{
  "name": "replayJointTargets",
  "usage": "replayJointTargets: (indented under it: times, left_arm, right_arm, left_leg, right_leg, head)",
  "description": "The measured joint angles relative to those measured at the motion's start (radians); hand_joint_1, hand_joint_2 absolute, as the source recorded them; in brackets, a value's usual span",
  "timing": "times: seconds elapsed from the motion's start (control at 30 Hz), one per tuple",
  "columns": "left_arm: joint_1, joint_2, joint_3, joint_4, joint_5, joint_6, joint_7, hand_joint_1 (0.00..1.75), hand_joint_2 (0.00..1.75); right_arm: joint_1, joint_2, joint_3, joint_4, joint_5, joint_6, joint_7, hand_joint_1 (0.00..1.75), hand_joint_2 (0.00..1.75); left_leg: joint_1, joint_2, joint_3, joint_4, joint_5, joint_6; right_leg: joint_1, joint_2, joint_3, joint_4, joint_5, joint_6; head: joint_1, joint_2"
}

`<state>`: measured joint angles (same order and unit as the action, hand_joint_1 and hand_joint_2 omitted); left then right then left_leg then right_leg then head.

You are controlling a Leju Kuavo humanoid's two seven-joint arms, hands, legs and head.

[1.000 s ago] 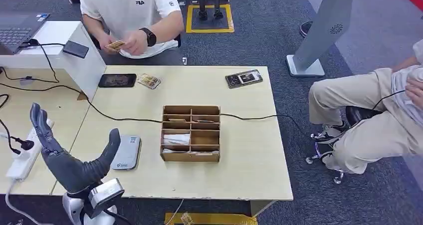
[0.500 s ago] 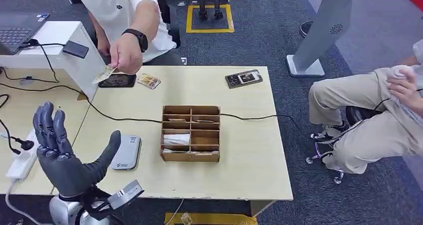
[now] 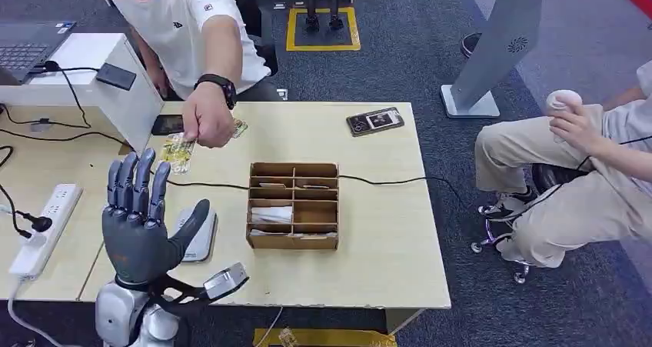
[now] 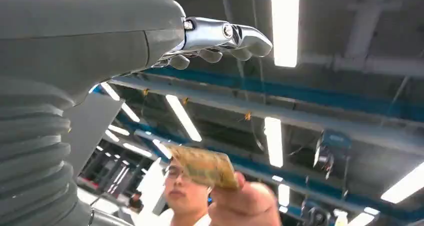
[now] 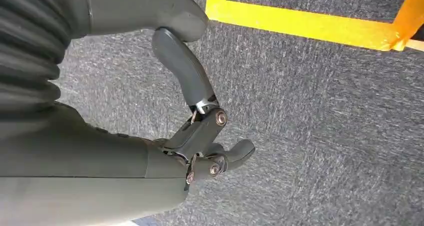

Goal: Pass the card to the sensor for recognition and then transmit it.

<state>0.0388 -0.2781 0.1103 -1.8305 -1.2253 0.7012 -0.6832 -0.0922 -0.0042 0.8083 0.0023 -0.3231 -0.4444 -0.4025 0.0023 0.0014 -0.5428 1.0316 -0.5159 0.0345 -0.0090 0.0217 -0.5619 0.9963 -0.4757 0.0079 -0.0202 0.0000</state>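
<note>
— Table's point(image 3: 369, 262) what I'm seeing; where's the card point(image 3: 178, 151)?
— Near the left edge, pinched by a person's hand point(image 3: 207, 124), just beyond my left hand point(image 3: 142, 228), fingers spread, holding nothing.

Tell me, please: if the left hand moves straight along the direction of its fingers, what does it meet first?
Probably the card the person's hand holds just beyond the left hand's fingertips, though depth is uncertain.

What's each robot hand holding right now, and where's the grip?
Nothing. The left hand is raised, fingers spread, empty. The card is pinched at one end by the person's hand, just short of it. The right hand hangs empty over the floor.
</note>
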Motion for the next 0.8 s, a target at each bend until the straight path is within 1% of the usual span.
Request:
replayJointTargets:
  times: [0.17, 0.3, 0.43, 0.47, 0.5, 0.6, 0.8]
  left_arm:
    - [-0.064, 0.002, 0.023, 0.11, -0.015, 0.0, -0.012, 0.0, 1.75]
    - [-0.107, 0.002, 0.034, 0.176, -0.015, 0.0, -0.011, 0.0, 1.75]
    - [-0.15, 0.002, 0.035, 0.224, -0.023, 0.0, 0.024, 0.0, 1.75]
    - [-0.157, 0.002, 0.035, 0.23, -0.022, 0.0, 0.021, 1.31, 1.75]
    - [-0.167, 0.0, 0.037, 0.242, -0.014, 0.0, 0.011, 1.75, 1.75]
    - [-0.18, -0.001, 0.039, 0.28, 0.017, 0.0, -0.002, 1.75, 1.75]
    - [-0.196, -0.002, 0.039, 0.313, 0.092, 0.0, -0.012, 1.75, 1.75]
  right_arm:
    - [0.0, -0.01, 0.023, -0.01, 0.0, -0.003, 0.003, 0.0, 1.75]
    - [0.0, -0.015, 0.034, -0.016, 0.0, -0.011, 0.003, 0.0, 1.75]
    - [-0.001, -0.016, 0.042, -0.019, 0.0, -0.013, 0.003, 0.0, 1.75]
    - [0.0, -0.016, 0.042, -0.021, 0.0, -0.013, 0.003, 0.0, 1.75]
    - [0.0, -0.017, 0.044, -0.021, 0.0, -0.013, 0.004, 0.0, 1.75]
    - [0.0, -0.018, 0.046, -0.022, 0.0, -0.013, 0.005, 0.0, 1.75]
    - [0.0, -0.018, 0.046, -0.022, 0.0, -0.016, 0.004, 0.0, 1.75]
  left_leg:
    - [0.0, 0.0, 0.0, 0.0, 0.0, 0.0]
    - [0.0, 0.0, 0.0, 0.0, 0.0, 0.0]
    - [0.0, 0.0, 0.0, 0.0, 0.0, 0.0]
    - [0.0, 0.0, 0.0, 0.0, 0.0, 0.0]
    - [0.0, 0.0, 0.0, 0.0, 0.0, 0.0]
    - [0.0, 0.0, 0.0, 0.0, 0.0, 0.0]
    - [0.0, 0.0, 0.0, 0.0, 0.0, 0.0]
  right_leg:
    - [0.0, 0.0, 0.0, 0.0, 0.0, 0.0]
    - [0.0, 0.0, 0.0, 0.0, 0.0, 0.0]
    - [0.0, 0.0, 0.0, 0.0, 0.0, 0.0]
    - [0.0, 0.0, 0.0, 0.0, 0.0, 0.0]
    - [0.0, 0.0, 0.0, 0.0, 0.0, 0.0]
    - [0.0, 0.0, 0.0, 0.0, 0.0, 0.0]
    - [0.0, 0.0, 0.0, 0.0, 0.0, 0.0]
  head:
    - [0.0, 0.0]
    - [0.0, 0.0]
    - [0.0, 0.0]
    - [0.0, 0.0]
    - [0.001, 0.0]
    - [0.0, 0.0]
    - [0.0, 0.0]
